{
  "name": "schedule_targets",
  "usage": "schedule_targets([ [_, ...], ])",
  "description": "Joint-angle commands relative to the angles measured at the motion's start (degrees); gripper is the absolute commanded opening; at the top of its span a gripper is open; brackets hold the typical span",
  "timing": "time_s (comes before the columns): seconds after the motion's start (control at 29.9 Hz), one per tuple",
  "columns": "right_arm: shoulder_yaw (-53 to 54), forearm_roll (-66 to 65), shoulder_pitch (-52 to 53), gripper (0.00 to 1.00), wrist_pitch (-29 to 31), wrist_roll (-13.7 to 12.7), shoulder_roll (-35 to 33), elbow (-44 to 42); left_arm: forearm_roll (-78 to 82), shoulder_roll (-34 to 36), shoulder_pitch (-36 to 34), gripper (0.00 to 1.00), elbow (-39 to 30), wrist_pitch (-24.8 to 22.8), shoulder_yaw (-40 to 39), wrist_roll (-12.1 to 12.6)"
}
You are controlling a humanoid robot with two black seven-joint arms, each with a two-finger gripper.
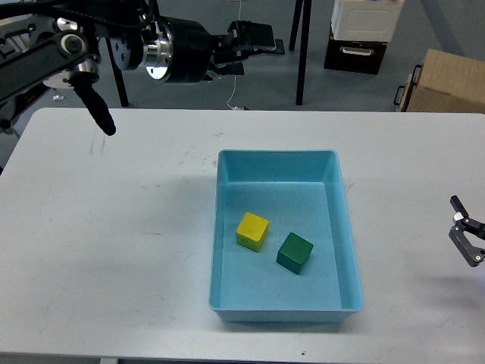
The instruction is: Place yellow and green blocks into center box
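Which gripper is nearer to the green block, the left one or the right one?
Right. The right gripper hovers at the table's right edge, well to the right of the tray; the left gripper is raised far beyond the tray.

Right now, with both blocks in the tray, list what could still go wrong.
1. The left gripper is raised beyond the table's far edge; if the arm swings back low, it might clip the blue tray's far wall and shift it.
2. The right gripper hovers at the table's right edge, open; a careless inward move could bump the tray.
3. The yellow block and green block lie loose and close together, so a jolt could slide them.
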Motion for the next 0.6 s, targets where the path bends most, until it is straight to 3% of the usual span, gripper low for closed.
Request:
schedule_targets([
  [0.0, -0.14, -0.04, 2.44, 0.98, 0.00, 0.04, -0.09, -1.53, -0.15, -0.54, 9.58, 0.92, -0.08, 0.00, -15.98, -1.27],
  [0.13, -0.40, -0.04, 5.78, 0.98, 0.00, 0.30, 0.87, -4.60, -5.31, -1.95, 17.93, 0.92, 0.00, 0.00, -27.85, -2.76],
  [0.33, -0.31, 0.14, 6.76, 0.98, 0.00, 3.29, 7.37, -5.76, -12.19, -11.86, 31.99, 0.94, -1.66, 0.00, -52.45, -1.54],
  [0.43, -0.66, 0.14, 5.88, 0.98, 0.00, 3.47, 7.82, -5.23, -12.63, -17.05, 40.16, 0.95, -9.28, 0.00, -60.73, -0.66],
  [0.57, -0.67, -0.04, 2.37, 0.98, 0.00, 3.47, 8.08, -3.30, -14.12, -25.75, 55.35, 0.96, -20.80, 0.00, -63.21, -0.57],
])
